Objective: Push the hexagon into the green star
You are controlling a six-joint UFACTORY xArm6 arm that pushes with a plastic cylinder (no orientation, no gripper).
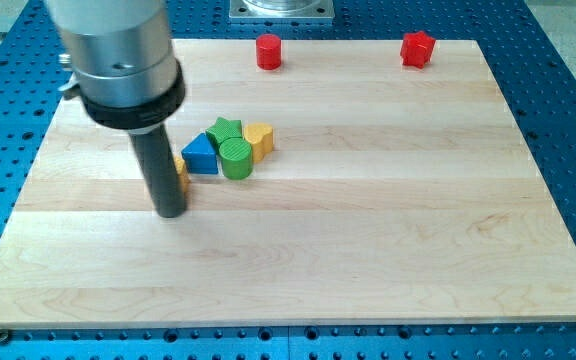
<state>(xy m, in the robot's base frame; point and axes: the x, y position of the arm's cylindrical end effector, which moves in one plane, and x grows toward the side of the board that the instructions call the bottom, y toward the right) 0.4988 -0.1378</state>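
tip (171, 212) of my rod sits on the wooden board (368, 250), below and to the view's left of the green star (225, 128). it holds nothing, as it is only a bare rod that can push.

just behind the rod, between it and the green star, a small yellow-orange block (181, 171) shows only one edge. i think this is the hexagon, but its shape is mostly hidden, so i cannot be sure. it seems to touch the rod, or to be just beside it.

toward the green star comes next a blue block (200, 155), which looks like a triangle, and a green cylinder (235, 158), both directly below the star. a yellow block (258, 138) lies just to the view's right of the star. well apart, toward the view's top and right of the star, stand a red cylinder (269, 51) and a red star (418, 49).

the risk, in my opinion: the blue block stands in the way. a straight push may drive the whole cluster and move the green star away. an off-centre push may let the hexagon slip around my tip.
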